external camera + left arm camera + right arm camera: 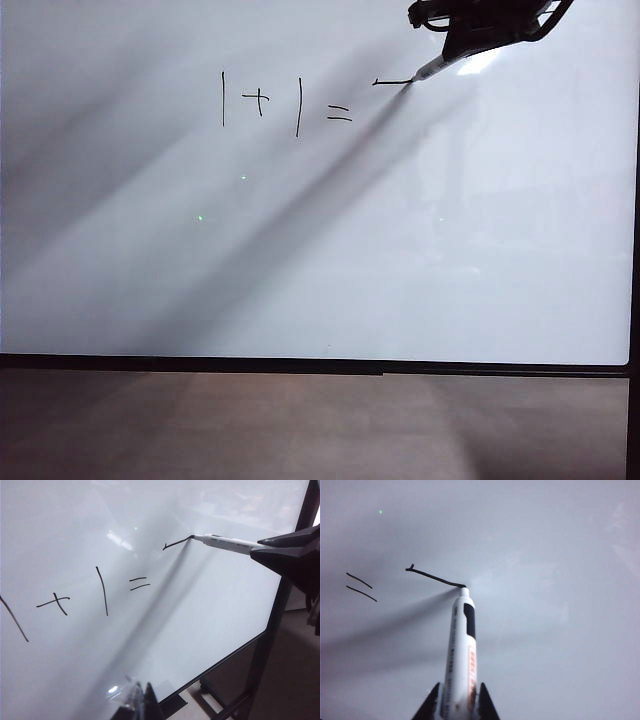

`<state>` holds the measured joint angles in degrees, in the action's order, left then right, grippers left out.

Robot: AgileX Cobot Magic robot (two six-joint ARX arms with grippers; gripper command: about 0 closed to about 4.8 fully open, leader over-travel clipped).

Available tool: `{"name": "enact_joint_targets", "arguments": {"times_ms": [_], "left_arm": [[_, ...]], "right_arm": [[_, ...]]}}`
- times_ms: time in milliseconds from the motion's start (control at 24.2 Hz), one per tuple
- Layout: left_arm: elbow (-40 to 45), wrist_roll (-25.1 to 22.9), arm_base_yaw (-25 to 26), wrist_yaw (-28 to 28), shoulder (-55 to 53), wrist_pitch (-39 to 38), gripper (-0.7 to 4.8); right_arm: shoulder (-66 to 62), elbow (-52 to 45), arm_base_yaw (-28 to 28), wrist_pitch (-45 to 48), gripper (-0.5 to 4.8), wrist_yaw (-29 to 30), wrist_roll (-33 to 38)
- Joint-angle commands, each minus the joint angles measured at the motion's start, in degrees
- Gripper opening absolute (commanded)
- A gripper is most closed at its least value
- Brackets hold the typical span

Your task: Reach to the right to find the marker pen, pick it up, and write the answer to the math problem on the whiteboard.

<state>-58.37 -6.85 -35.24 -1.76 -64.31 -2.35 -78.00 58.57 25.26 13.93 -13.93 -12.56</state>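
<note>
Right end effector, closed on the marker pen, which projects beyond its fingers, tip touching the whiteboard at the end of the answer (one short stroke), just right of the math problem. Left end effector: closed, empty.

The right gripper, extended from the upper right corner of the exterior view, is clamped with both fingers on the marker pen, while the left gripper shows only its fingertips.
</note>
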Motion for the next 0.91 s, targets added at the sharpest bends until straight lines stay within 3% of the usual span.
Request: {"name": "enact_joint_targets", "arguments": {"times_ms": [41, 908], "left_arm": [[-0.2, -0.2, 0.0, 0.0, 0.2, 0.7, -0.05], [-0.2, -0.2, 0.0, 0.0, 0.2, 0.7, -0.05]], "right_arm": [[0.1, 0.3, -0.9, 2.1, -0.06, -3.9, 0.3], [-0.1, 0.0, -1.0, -2.0, -0.06, -1.5, 1.9]]}}
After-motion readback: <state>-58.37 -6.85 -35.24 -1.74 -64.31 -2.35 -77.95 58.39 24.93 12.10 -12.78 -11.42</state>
